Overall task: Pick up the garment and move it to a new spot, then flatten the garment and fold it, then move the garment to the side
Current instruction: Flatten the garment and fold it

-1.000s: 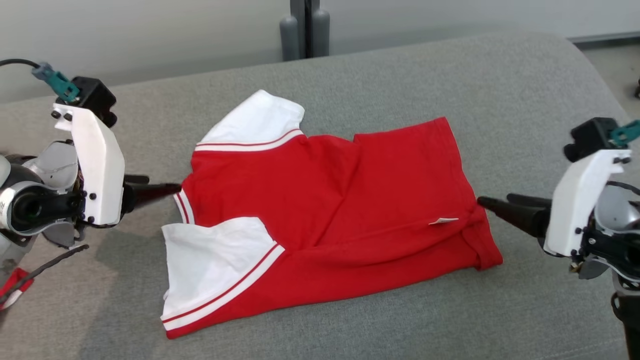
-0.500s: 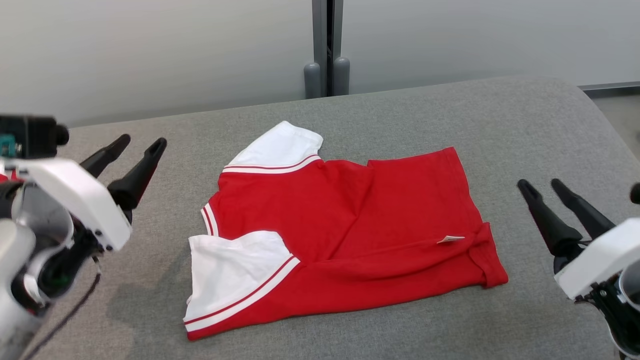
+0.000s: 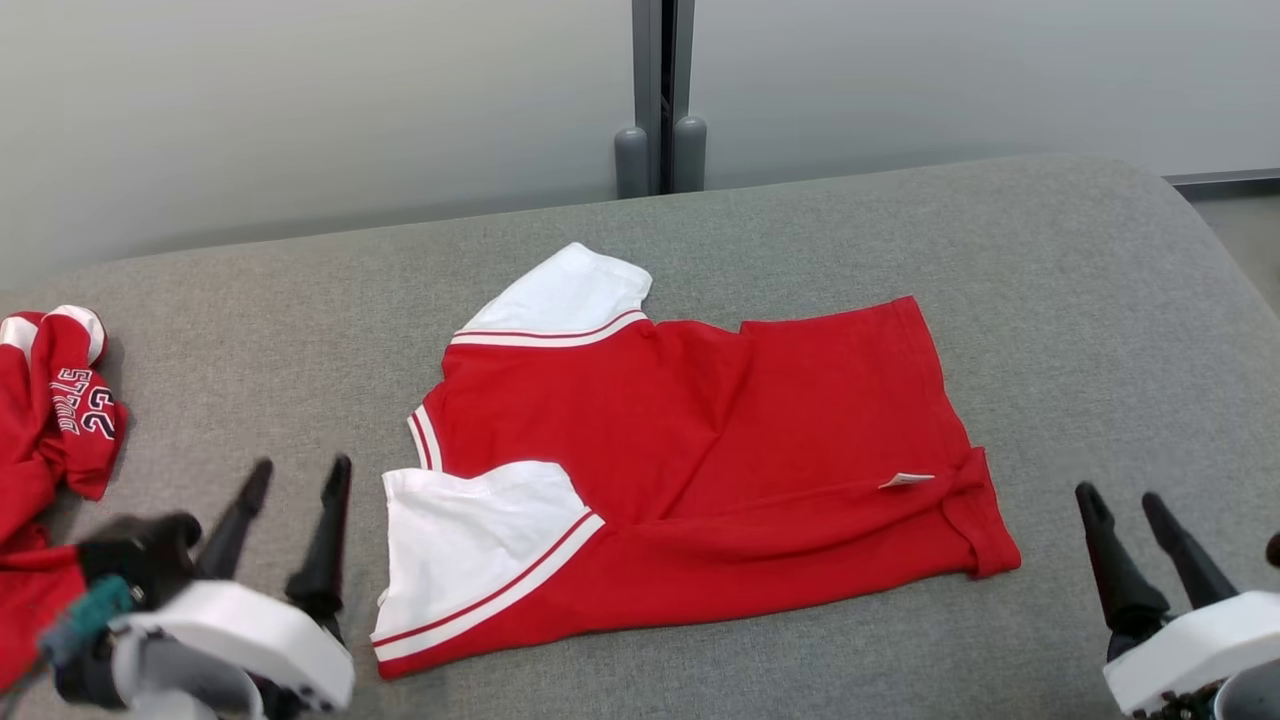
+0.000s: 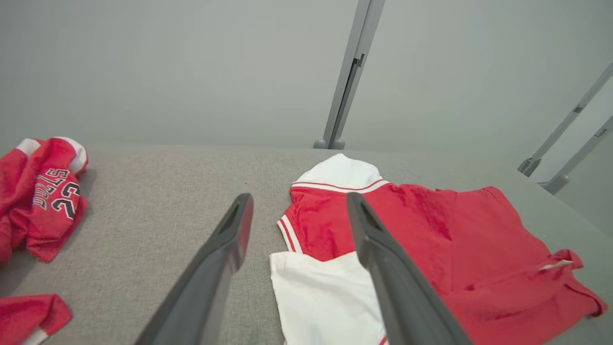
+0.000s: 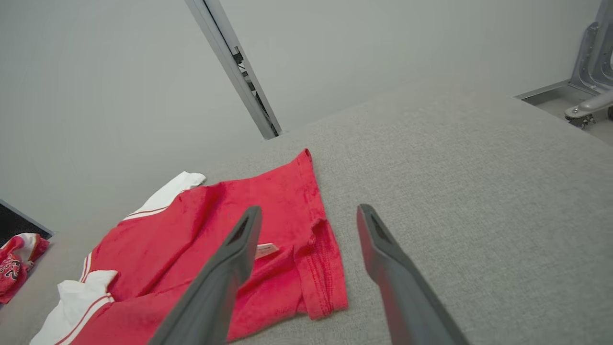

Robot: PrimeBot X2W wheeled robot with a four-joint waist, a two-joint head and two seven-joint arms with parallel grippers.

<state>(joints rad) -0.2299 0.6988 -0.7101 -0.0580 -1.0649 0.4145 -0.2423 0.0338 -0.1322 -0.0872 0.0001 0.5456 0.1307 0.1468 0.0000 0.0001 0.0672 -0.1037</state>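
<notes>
Shirt [image 3: 720, 440] looks soft, limp, light; best pinched at its side edges. Left fingers [image 3: 322, 545] and right fingers [image 3: 1118, 570] hang spread, empty.

One folded red shirt [image 3: 700, 470] lies mid-frame, with two white sleeves [image 3: 565, 295] and one small white label [image 3: 905, 481]. At the left edge is crumpled red jersey cloth [image 3: 60, 410] printed 23; whether it is one garment or more I cannot tell. There are two grippers, the left gripper [image 3: 302, 464] at lower left and the right gripper [image 3: 1118, 494] at lower right, each with two dark fingers, and one grey fabric-covered counter [image 3: 1050, 260].
</notes>
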